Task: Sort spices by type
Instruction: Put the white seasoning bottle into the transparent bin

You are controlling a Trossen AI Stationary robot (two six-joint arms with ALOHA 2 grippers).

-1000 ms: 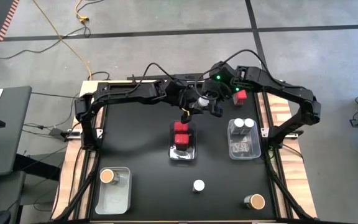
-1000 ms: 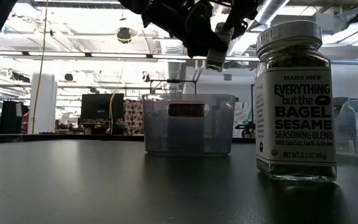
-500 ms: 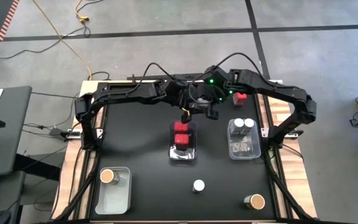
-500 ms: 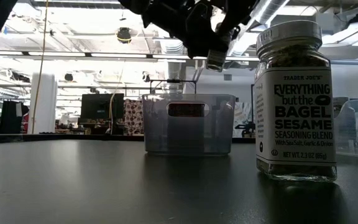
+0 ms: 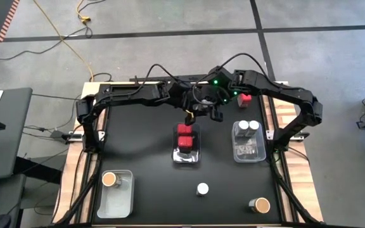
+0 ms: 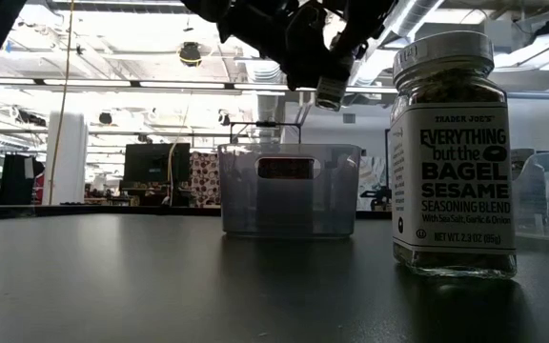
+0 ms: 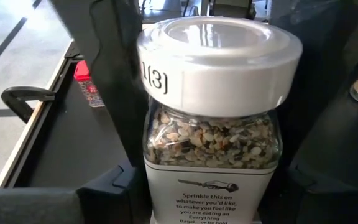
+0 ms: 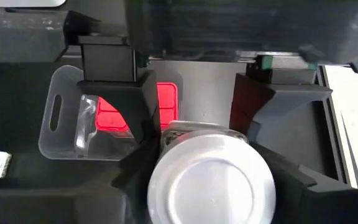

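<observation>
Left claw (image 7: 210, 186) clamped on white-lidded jar (image 7: 213, 112); right claw (image 8: 207, 155) closed around same jar's lid

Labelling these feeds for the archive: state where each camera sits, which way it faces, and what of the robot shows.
High view: overhead, facing straight down; both arms meet above the middle bin.
Low view: table height, facing level across the table; arms enter from above, bagel seasoning jar close by.
Left wrist view: on the left arm, facing past its fingers clamping the white-lidded jar.
Right wrist view: on the right arm, facing down; fingers flank that lid.
Shared: both wrist views show the same jar.
</observation>
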